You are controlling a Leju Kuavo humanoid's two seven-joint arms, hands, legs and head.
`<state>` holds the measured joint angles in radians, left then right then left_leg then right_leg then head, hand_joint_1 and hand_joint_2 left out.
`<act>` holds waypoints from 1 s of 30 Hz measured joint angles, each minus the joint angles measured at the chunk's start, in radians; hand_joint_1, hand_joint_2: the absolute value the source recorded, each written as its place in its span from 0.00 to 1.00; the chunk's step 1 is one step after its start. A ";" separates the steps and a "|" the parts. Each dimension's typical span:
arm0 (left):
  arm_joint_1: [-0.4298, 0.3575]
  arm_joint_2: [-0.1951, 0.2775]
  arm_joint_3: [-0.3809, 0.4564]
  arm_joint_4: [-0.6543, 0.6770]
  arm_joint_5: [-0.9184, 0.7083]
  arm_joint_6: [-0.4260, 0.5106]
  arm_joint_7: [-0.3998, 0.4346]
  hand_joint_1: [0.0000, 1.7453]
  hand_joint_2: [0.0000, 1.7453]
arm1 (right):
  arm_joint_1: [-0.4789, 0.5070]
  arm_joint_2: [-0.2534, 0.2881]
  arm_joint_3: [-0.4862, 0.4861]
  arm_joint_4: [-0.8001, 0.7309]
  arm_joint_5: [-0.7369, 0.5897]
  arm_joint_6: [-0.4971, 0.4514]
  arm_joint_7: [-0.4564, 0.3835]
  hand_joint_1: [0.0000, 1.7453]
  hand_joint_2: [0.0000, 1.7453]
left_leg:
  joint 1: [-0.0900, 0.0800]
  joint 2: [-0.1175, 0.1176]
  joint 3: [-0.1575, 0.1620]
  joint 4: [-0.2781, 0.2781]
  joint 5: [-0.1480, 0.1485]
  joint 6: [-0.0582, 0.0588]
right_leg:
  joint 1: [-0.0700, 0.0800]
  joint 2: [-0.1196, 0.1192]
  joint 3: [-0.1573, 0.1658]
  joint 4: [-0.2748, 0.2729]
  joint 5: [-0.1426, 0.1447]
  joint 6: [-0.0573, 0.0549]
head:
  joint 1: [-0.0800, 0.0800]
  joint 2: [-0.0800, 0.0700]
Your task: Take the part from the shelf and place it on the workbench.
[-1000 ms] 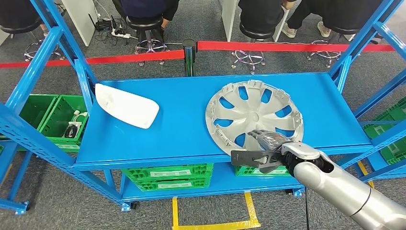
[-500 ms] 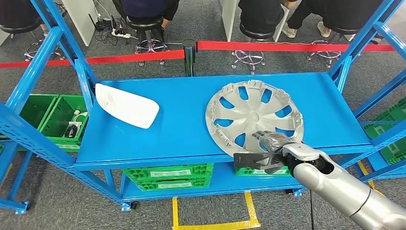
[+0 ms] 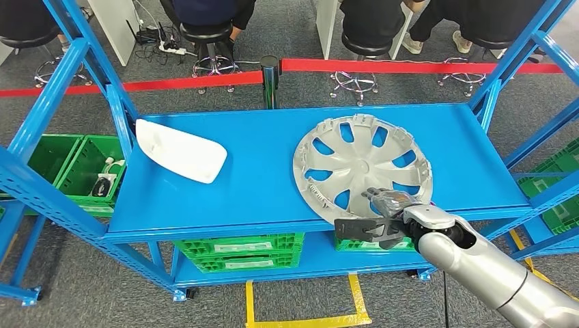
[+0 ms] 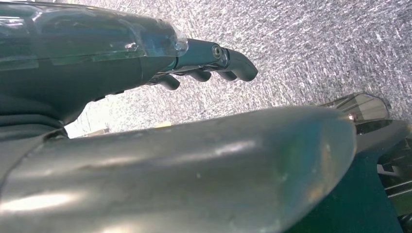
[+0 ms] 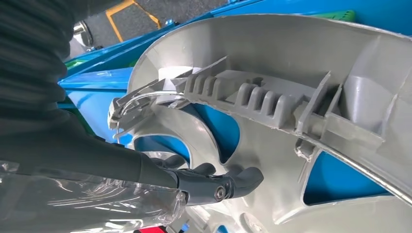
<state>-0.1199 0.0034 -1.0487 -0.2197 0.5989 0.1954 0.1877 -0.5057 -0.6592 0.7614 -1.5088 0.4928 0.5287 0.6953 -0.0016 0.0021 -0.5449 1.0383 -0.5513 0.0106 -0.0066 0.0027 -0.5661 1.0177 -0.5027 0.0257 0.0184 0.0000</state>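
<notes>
One hubcap (image 3: 362, 165) and one white panel (image 3: 179, 149) lie on the blue shelf (image 3: 259, 184) — hubcap at 3 o'clock, near the front edge. My right hand (image 3: 382, 217) pinches its near rim, thumb underneath, edged slightly further right than before. My left hand (image 4: 214, 63) hangs open, holding nothing.
</notes>
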 joint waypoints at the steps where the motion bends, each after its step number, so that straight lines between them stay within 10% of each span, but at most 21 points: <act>1: 0.000 0.000 0.000 0.000 0.000 0.000 0.000 0.00 0.00 | 0.001 0.001 -0.003 0.001 -0.001 0.000 0.000 1.00 1.00 | 0.000 0.000 0.000 0.000 0.000 0.000 | 0.000 0.000 0.000 0.000 0.000 0.000 | 0.000 0.000; 30: 0.000 0.003 0.000 0.000 0.003 0.003 -0.006 0.00 0.00 | 0.005 0.009 -0.018 0.001 -0.044 -0.001 0.000 1.00 1.00 | 0.000 -0.001 0.002 0.000 0.000 0.000 | 0.000 0.000 0.002 0.000 0.000 0.000 | 0.000 0.000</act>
<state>-0.1200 0.0061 -1.0487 -0.2197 0.6017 0.1985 0.1812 -0.5011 -0.6506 0.7435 -1.5076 0.4485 0.5280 0.6951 -0.0016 0.0015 -0.5431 1.0383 -0.5512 0.0107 -0.0067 0.0028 -0.5641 1.0173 -0.5026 0.0258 0.0179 0.0000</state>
